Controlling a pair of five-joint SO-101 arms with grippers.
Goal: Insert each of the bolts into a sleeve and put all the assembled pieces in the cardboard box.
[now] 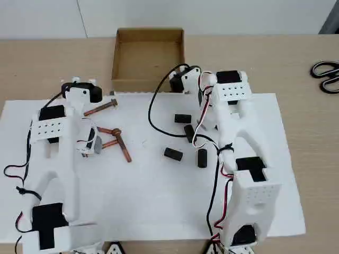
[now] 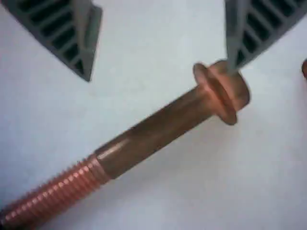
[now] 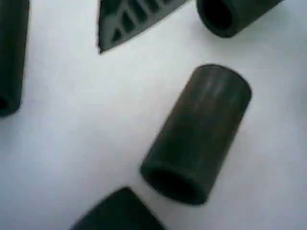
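Four bolts [image 1: 100, 109], four sleeves [image 1: 173, 154].

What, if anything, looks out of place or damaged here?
Nothing stands out. The bolts lie loose, some crossing, the sleeves scattered on the white sheet, and the cardboard box sits upright, empty.

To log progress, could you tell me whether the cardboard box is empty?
Empty: the high view has the cardboard box with a bare floor.
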